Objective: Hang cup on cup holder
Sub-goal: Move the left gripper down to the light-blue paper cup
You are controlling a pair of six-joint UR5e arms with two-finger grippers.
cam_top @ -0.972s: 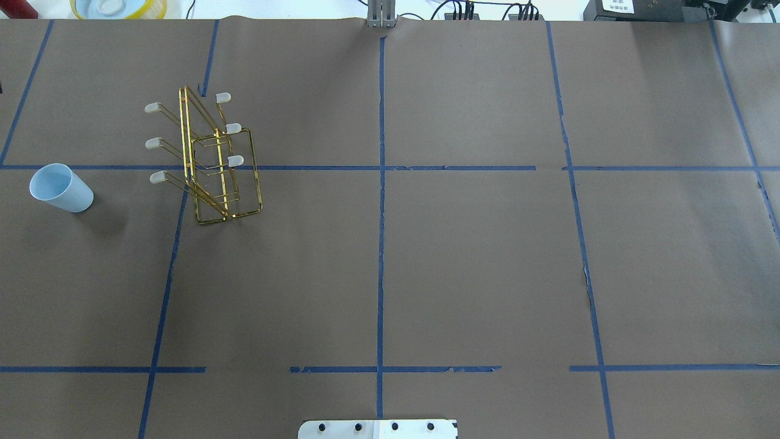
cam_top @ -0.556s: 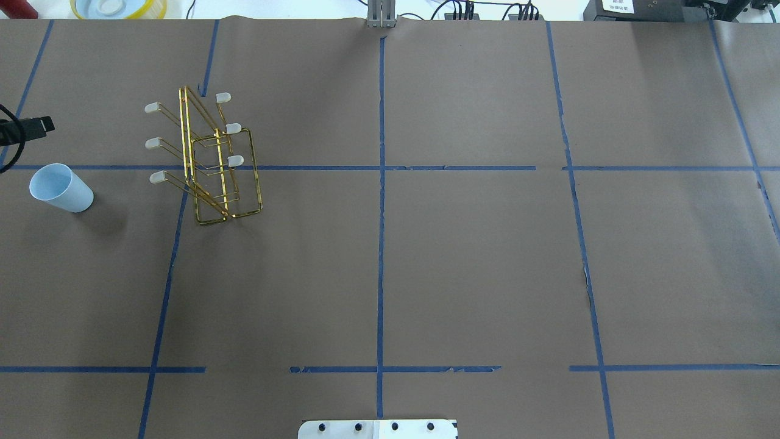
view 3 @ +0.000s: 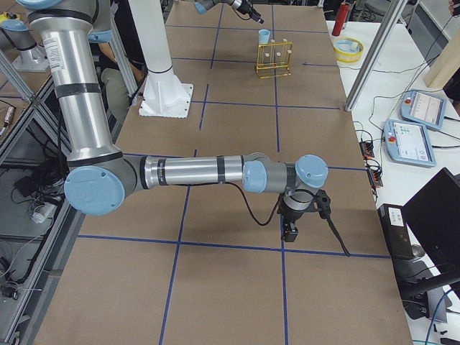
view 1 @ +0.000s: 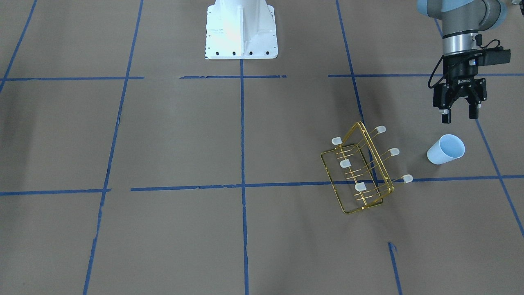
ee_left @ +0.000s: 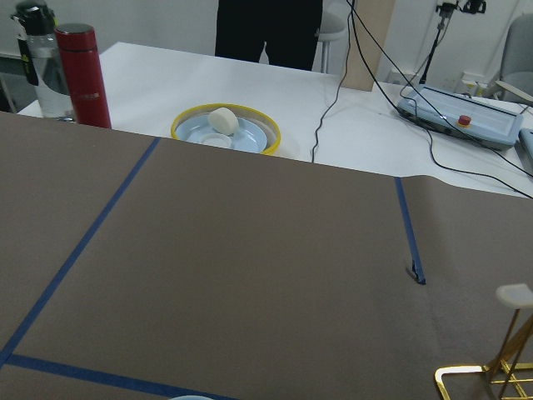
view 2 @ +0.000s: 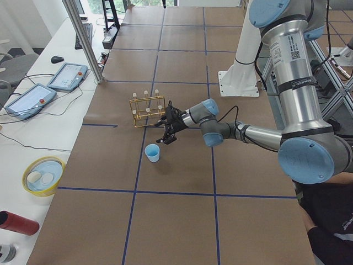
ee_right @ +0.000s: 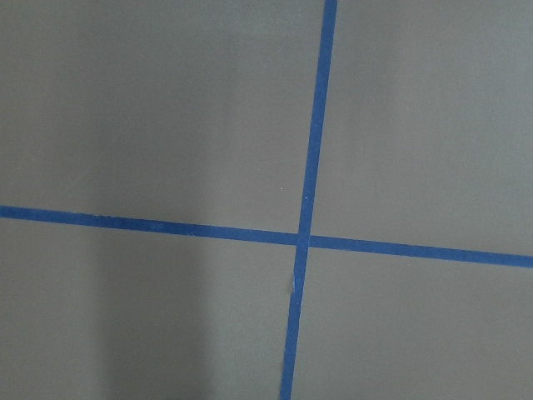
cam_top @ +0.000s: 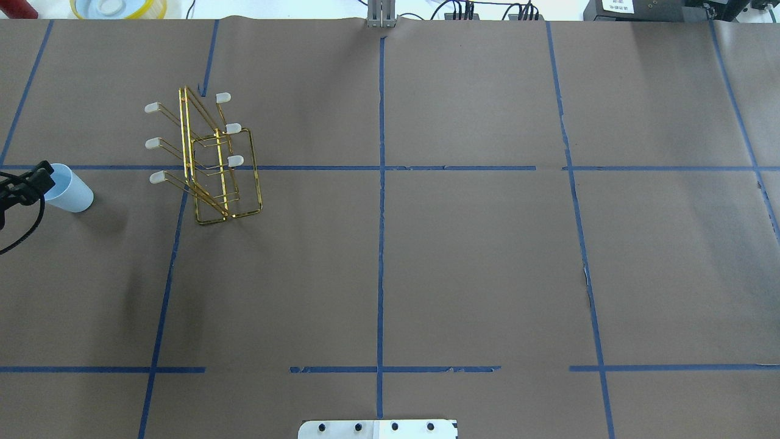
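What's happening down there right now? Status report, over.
Left gripper open, empty, hovering near the cup. Cup upright, apart from the empty cup holder. Right gripper far off, state unclear. Nothing in the way.

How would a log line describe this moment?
left gripper: open, near cup | cup: upright on table | rack: empty | right gripper: unclear

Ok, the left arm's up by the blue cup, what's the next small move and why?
Probably ease the left gripper down onto the cup until its fingers straddle the rim. They are open and hang clear of the cup, which stands upright beside the cup holder, so closing now would catch nothing.
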